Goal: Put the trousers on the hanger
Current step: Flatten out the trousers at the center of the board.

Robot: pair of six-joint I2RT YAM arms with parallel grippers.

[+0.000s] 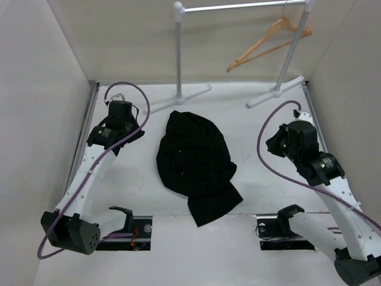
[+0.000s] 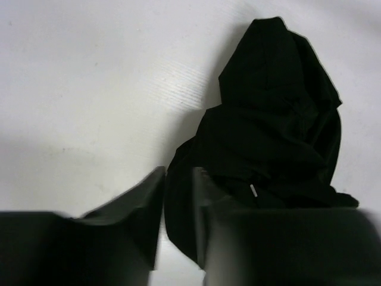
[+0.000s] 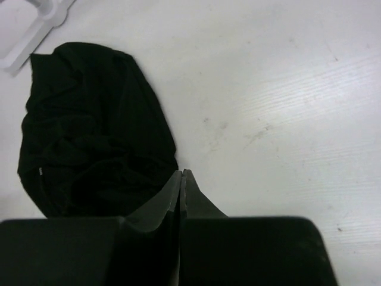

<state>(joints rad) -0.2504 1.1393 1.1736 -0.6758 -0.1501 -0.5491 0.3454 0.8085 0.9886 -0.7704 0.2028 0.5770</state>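
Though hardly begun, judging by the layout: black trousers (image 1: 196, 164) crumpled in a soft matte heap at centre frame on the smooth white table (image 1: 262, 179), well apart from the tan wooden hanger (image 1: 268, 43), triangular, hooked on the grey metal rail (image 1: 238, 7) at upper right. Left gripper (image 2: 178, 173) slightly parted, empty; right gripper (image 3: 180, 174) pressed closed, empty. Lifting and draping over the crossbar all left.

1. The left arm (image 1: 95, 167) stretches forward from its near-left base, wrist bent downward.
2. The left tool (image 2: 178, 173) has its fingers a narrow gap apart, gripping nothing.
3. The right arm (image 1: 333, 179) angles forward and inward.
4. The right tool (image 3: 181, 174) has its fingers pressed together, empty.
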